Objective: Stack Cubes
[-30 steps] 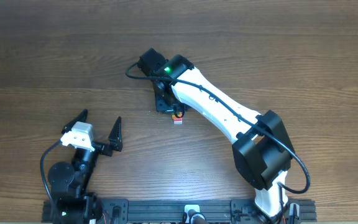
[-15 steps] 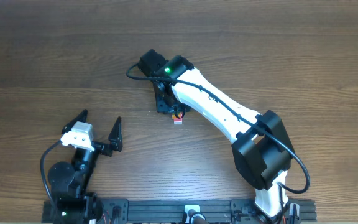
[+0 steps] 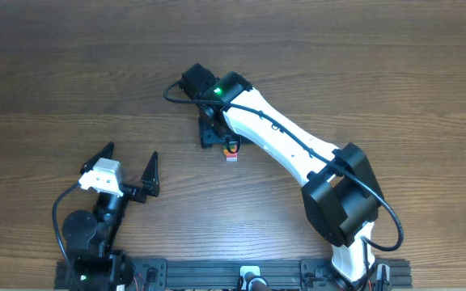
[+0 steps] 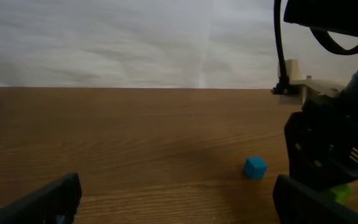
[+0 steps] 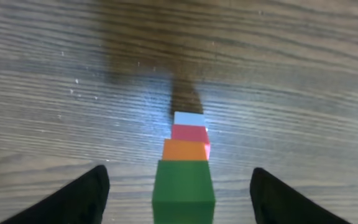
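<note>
A stack of cubes [image 5: 185, 155] stands on the wooden table: green [image 5: 183, 186] on top, then orange [image 5: 185, 150], red [image 5: 190, 133] and a pale one [image 5: 189, 119] at the bottom. My right gripper [image 5: 179, 174] is open above it, one finger on each side of the green cube and apart from it. From above, the stack [image 3: 231, 151] peeks out beside the right gripper [image 3: 214, 133] at mid-table. A loose blue cube [image 4: 255, 167] lies on the table beside the right arm's black gripper [image 4: 328, 149]. My left gripper [image 3: 128, 166] is open near the front left, holding nothing.
The brown wooden table [image 3: 71, 73] is bare on the left and at the back. The right arm's white link [image 3: 281, 145] runs diagonally from the front right to the middle. A pale wall [image 4: 135, 43] lies beyond the table's far edge.
</note>
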You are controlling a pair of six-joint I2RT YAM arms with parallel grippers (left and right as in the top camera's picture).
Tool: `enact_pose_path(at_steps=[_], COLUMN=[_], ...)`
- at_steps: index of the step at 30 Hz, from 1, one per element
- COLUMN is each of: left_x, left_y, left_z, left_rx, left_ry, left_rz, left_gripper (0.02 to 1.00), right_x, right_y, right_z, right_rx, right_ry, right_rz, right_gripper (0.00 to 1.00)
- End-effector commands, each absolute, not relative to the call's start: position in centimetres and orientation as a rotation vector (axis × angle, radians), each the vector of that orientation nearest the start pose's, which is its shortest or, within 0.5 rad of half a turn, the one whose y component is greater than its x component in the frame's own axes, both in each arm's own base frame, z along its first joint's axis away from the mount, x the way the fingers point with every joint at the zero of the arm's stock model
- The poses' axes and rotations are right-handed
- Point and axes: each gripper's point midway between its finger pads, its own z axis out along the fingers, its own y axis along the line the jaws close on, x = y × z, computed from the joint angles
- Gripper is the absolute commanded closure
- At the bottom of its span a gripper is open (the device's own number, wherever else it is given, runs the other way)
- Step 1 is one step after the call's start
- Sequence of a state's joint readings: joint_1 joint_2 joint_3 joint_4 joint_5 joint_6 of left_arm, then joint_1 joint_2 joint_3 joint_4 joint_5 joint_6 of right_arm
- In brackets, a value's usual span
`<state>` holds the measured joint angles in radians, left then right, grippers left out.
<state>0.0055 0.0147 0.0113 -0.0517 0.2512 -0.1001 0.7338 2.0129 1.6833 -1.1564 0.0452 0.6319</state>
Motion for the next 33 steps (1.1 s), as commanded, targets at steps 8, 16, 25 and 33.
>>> enact_pose_path(at_steps=[8,16,25,33], left_x=[24.1,24.1,24.1,24.1], left_y=[-4.4,-4.4,-4.4,-4.4], left_z=[16.2,16.2,16.2,16.2], left_rx=[0.128,0.128,0.128,0.128], left_ry=[1.627,1.627,1.627,1.627], left_rz=[-0.274,-0.274,-0.274,-0.274], left_gripper=[0.018,0.018,0.018,0.018], right_x=[34.3,38.0,40.0,40.9], right_y=[25.5,25.1,25.4,25.2], right_z=[12.9,12.1,7.2,4.3], right_rx=[-0.174,-0.172,-0.180,-0.171], right_ry=[2.916,2.930,2.999,3.019], right_rz=[0.042,0.013,0.022,0.014], right_gripper=[0.172,0.156,0.156,0.165])
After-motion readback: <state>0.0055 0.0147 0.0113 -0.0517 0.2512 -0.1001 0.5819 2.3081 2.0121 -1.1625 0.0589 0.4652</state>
